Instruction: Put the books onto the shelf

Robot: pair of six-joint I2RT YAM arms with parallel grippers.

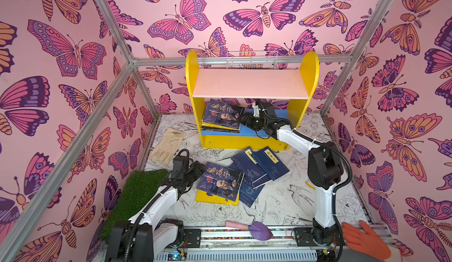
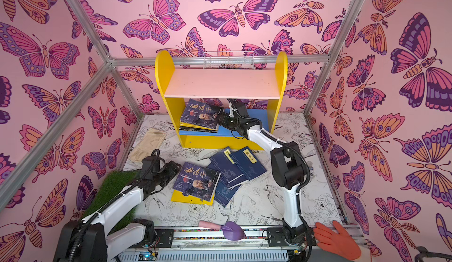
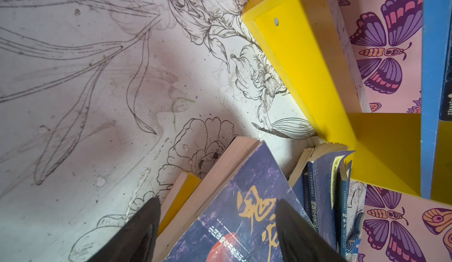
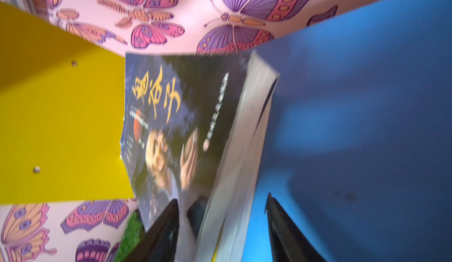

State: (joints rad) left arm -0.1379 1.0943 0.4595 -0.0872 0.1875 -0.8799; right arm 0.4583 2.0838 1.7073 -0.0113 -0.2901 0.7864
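The shelf (image 1: 252,84) stands at 12 o'clock on the worktop (image 1: 281,207). Toward 9 o'clock on its blue lower board (image 1: 282,115) lies a flat stack of books (image 1: 220,126), topped by a portrait-cover book (image 1: 223,114). The right pincer (image 1: 245,121) is spread at the stack's 3 o'clock edge, with one finger (image 4: 168,214) over the cover and the other clear of the pages. Mid-worktop, a second portrait cover (image 1: 220,181) lies over a yellow book (image 1: 208,198), with navy books (image 1: 259,167) at its 2 o'clock. The left pincer (image 1: 197,172) is spread at that pile's 9 o'clock edge.
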